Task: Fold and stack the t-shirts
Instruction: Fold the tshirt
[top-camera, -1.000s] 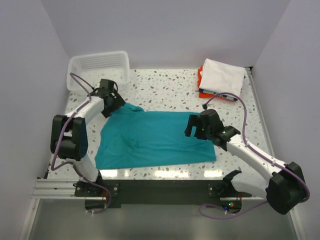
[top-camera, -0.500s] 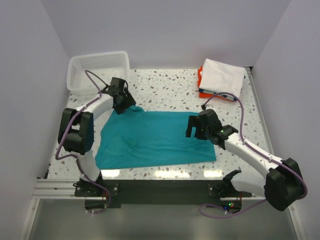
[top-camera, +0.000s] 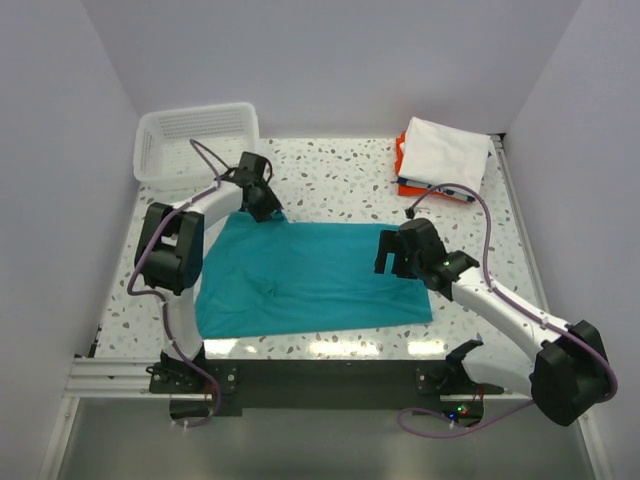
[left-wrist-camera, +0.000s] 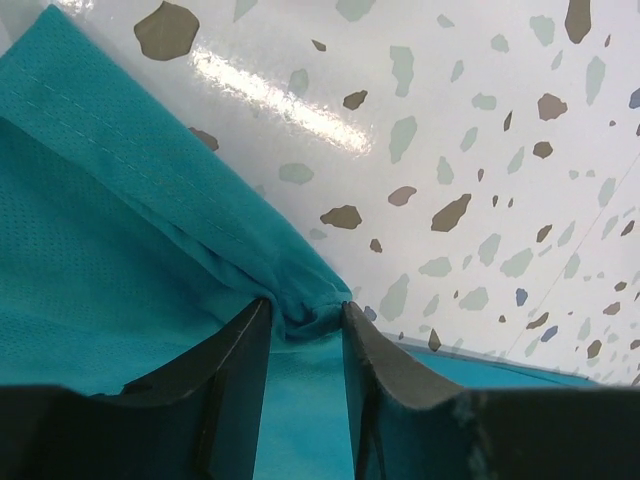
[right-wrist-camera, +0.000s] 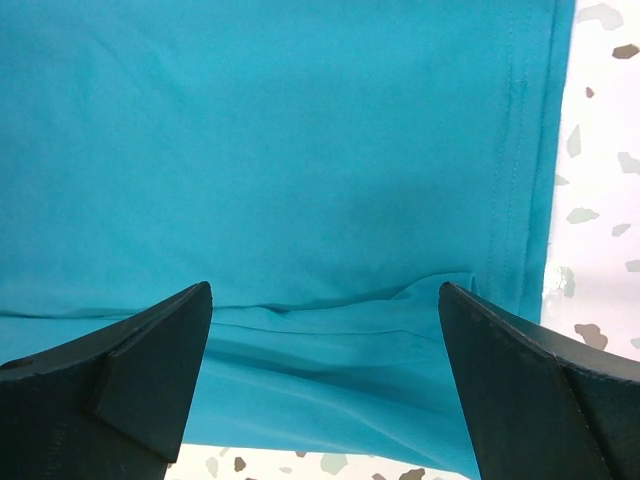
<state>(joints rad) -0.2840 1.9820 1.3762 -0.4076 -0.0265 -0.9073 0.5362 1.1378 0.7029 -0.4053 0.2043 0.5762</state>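
The teal t-shirt (top-camera: 310, 275) lies spread on the table's middle. My left gripper (top-camera: 262, 205) is at its far left corner, closing on a bunched fold of the teal cloth (left-wrist-camera: 305, 310). My right gripper (top-camera: 392, 255) is open over the shirt's right part, its jaws wide apart above the teal cloth (right-wrist-camera: 320, 180) near the hem. A stack at the far right has the white t-shirt (top-camera: 445, 152) on top, the orange one (top-camera: 400, 158) and a dark-edged one (top-camera: 432, 188) under it.
A white slatted basket (top-camera: 195, 140) stands at the far left corner, just behind my left gripper. The walls close the table on three sides. A metal rail (top-camera: 320, 375) runs along the near edge.
My left gripper has moved right and away along the far left of the shirt, closing on the corner. The shirt's left part lies about as before. The right arm has barely moved.
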